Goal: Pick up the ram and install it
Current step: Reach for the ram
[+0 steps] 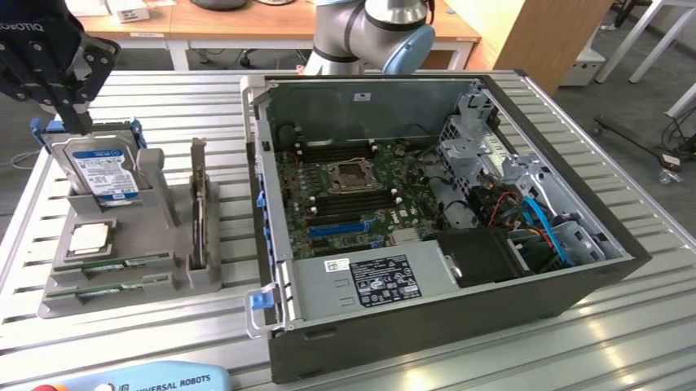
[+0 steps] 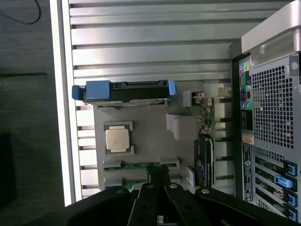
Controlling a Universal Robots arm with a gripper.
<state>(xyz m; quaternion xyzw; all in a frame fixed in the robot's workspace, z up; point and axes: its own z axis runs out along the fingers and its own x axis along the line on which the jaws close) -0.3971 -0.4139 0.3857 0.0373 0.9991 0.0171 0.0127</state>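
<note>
While the claw (image 1: 78, 122) hangs raised at the exterior view's left, the lot on the slatted metal tabletop (image 1: 609, 342) reads as follows:

- Claw: black, fingers together, nothing between them. In the exterior view its tips overlap the top edge of the hard drive (image 1: 103, 167). In the wrist view the claw (image 2: 159, 176) shows in front of the holder's ram slots.
- Holder (image 1: 207, 273): grey moulded tray, left of the computer case (image 1: 566, 293) and apart from it.
- Ram (image 1: 122, 262): thin green stick lying flat in a slot at the holder's near end, ungripped, seen in the wrist view as a green strip (image 2: 141, 165). A second green stick (image 1: 109, 287) lies in the slot just nearer.
- Processor chip (image 1: 90, 236): square, silver, flat in its recess between the hard drive and the ram.
- Hard drive: upright in blue brackets at the holder's far end.
- Expansion card (image 1: 198, 212): dark, on edge along the holder's right side.
- Computer case: side open, motherboard (image 1: 348, 187) exposed.
- Robot arm (image 1: 376, 28): base beyond the case's far wall.
- Pendant (image 1: 152, 379): pale blue, at the near edge
</note>
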